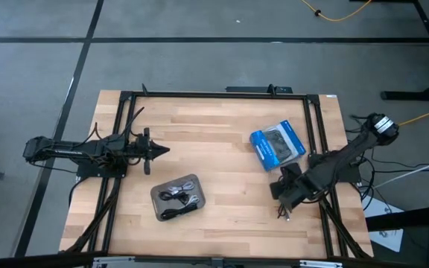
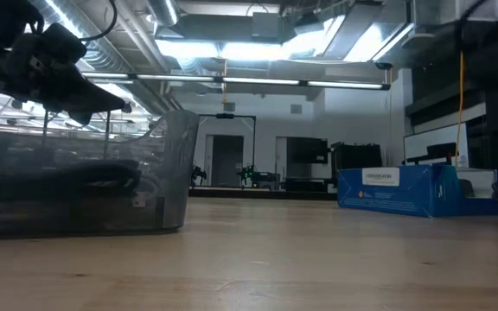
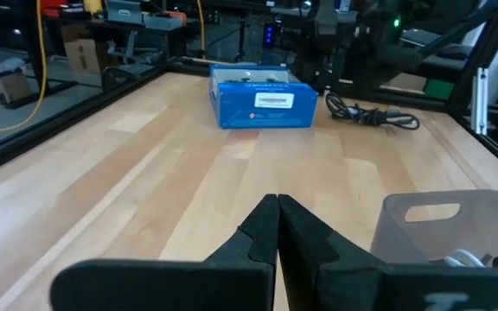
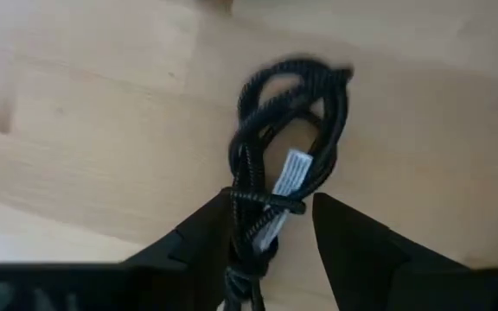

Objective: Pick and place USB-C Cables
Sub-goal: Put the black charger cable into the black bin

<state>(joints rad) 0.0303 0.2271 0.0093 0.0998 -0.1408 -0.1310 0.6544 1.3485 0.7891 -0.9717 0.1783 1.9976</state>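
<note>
A loose black cable bundle with a white label lies on the table near its right near corner. My right gripper is over it, pointing down and open, with one finger on each side of the bundle's end. The grey tray stands near the table's middle, toward the near edge. It holds several black and white cables. My left gripper hovers shut above the table, on the far left of the tray. My right gripper comes from above with its fingers on either side of the black bundle's end. The strands appear close to one finger, and I cannot tell whether it touches them. The bundle rests on the table.
A blue plastic packet lies on the right half of the table, on the far side of my right gripper. Black frame rails run along the table's edges. Bare wood lies between the tray and the packet.
</note>
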